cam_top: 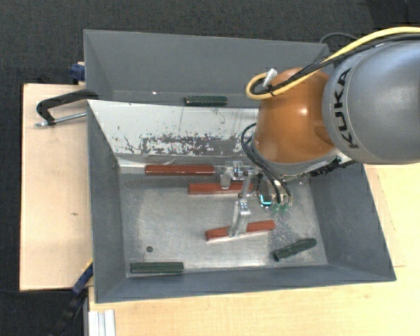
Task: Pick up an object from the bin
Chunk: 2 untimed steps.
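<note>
My gripper [241,218] reaches down into the middle of the bin, under the orange wrist cover. Its silver tip sits right on a red-brown flat bar [220,234] that lies crosswise on the bin floor, a little to the right of centre. The bar's two ends stick out on either side of the tip. A second red-brown bar [204,187] lies just behind the gripper, partly hidden by it. A dark green bar [295,249] rests on the floor to the front right of the gripper.
A third red-brown bar [179,169] lies along the foot of the back wall. Another dark green bar [156,266] lies at the front left, and one more [205,101] up at the back wall's top. A small dark speck [149,250] marks the left floor.
</note>
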Available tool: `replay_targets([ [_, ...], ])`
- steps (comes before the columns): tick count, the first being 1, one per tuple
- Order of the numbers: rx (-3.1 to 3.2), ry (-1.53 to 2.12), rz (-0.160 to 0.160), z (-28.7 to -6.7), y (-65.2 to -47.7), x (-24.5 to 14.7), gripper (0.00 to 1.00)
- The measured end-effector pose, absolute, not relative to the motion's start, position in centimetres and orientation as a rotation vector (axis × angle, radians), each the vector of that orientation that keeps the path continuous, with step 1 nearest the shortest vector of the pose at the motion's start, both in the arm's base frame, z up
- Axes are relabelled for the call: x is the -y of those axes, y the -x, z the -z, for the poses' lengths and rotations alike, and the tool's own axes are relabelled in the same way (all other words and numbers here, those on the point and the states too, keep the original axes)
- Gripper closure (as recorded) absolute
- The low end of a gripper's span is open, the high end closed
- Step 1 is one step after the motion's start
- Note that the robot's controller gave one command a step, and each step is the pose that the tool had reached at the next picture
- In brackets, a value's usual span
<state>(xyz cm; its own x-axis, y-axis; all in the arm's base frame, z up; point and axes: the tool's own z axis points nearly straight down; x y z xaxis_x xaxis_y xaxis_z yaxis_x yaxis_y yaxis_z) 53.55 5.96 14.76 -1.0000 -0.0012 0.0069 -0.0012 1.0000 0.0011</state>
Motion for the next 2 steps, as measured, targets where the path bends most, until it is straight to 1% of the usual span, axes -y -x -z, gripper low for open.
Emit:
replay_targets([
  [1,3.138,-0.001,0.002,-15.0,-53.6,-6.0,0.0],
  [2,3.143,-0.078,0.001,-16.1,-54.1,-6.5,0.0],
])
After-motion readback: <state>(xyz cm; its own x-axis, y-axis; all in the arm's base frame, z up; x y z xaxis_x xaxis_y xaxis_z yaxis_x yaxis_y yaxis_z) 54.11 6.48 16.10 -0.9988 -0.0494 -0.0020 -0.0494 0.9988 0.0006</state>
